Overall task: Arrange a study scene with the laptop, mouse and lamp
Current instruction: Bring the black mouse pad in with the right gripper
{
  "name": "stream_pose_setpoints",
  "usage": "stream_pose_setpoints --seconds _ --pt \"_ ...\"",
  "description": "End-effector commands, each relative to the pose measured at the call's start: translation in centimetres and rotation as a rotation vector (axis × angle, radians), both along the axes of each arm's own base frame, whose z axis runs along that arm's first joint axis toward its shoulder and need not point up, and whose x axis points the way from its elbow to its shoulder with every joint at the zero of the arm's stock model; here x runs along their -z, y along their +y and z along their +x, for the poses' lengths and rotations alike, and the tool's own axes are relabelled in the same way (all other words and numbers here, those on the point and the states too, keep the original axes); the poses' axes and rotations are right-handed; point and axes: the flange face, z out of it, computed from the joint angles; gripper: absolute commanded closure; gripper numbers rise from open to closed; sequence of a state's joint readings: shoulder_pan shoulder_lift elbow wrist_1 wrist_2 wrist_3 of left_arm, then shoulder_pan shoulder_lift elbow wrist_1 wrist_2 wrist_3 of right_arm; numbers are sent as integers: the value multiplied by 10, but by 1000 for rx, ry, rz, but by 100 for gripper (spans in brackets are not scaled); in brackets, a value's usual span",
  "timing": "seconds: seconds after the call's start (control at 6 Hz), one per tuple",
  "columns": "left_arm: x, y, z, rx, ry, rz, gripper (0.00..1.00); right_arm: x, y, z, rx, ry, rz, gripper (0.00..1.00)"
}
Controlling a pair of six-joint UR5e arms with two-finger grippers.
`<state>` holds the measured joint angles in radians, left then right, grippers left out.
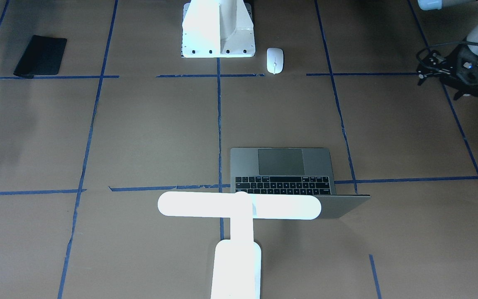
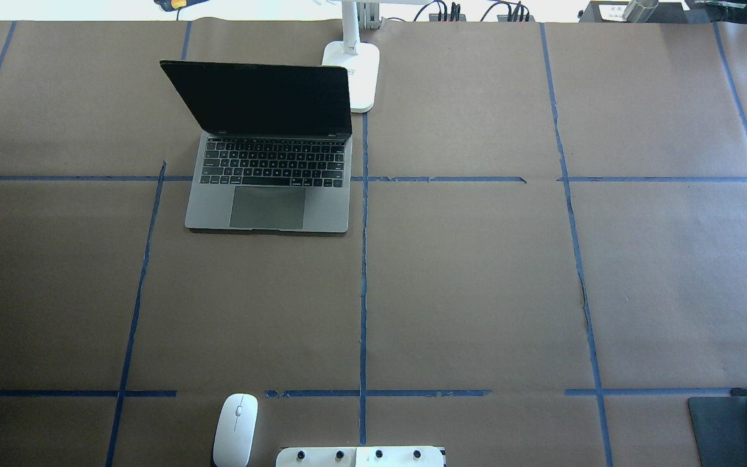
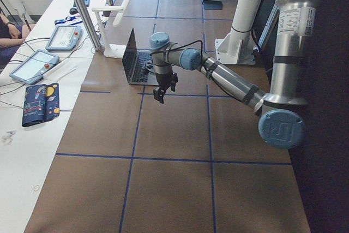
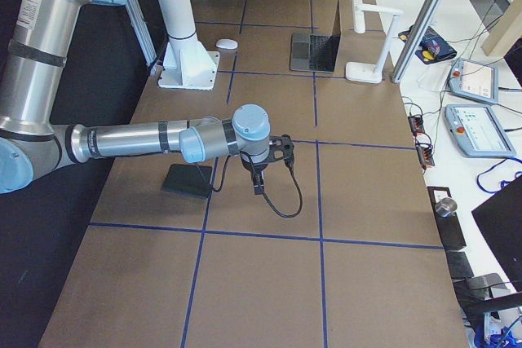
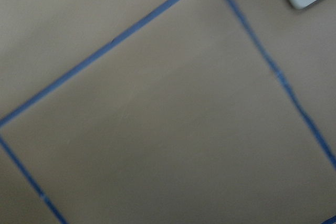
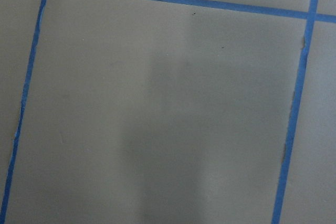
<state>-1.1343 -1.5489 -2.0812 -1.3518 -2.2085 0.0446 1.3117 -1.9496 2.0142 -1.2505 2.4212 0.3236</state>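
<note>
The grey laptop (image 2: 270, 194) stands open at the far middle-left of the table, screen dark, and shows in the front view (image 1: 282, 166) too. The white lamp stands just behind it, with its base (image 2: 355, 71) on the table and its bar head (image 1: 239, 206) over the laptop's lid. The white mouse (image 2: 236, 429) lies at the near edge beside the pedestal. My left gripper (image 1: 446, 79) hangs above bare table left of the laptop; it is open. My right gripper (image 4: 258, 185) hangs over the table's right side near the black mat; it is open. Both wrist views show no fingers.
A flat black mat (image 2: 730, 428) lies at the near right corner. The white bolted pedestal (image 1: 218, 37) stands at the near middle. Blue tape lines cross the brown table. Benches with tablets and cables (image 4: 473, 103) run along the far side.
</note>
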Motion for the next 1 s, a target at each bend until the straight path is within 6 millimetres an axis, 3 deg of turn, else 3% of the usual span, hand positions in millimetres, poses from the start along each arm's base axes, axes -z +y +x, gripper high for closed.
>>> stream_pose_setpoints --seconds 0.0,0.17,0.33,0.5,0.67,0.83 --pt "-46 19 -19 25 4 1 0 2 44 -62 -69 -20 -52 0" --pt "-80 24 -22 27 13 22 0 -1 65 -85 -72 -17 -68 0" --pt "-120 23 -29 48 29 56 0 -20 98 -101 -91 12 -68 0" --pt "-143 21 -31 52 28 54 0 -61 123 -94 -82 -24 -67 0" --pt "-150 19 -37 67 29 57 0 -105 144 -85 -97 -74 -84 0" --pt "-150 20 -42 77 55 42 0 -121 149 -85 -89 -51 -86 0"
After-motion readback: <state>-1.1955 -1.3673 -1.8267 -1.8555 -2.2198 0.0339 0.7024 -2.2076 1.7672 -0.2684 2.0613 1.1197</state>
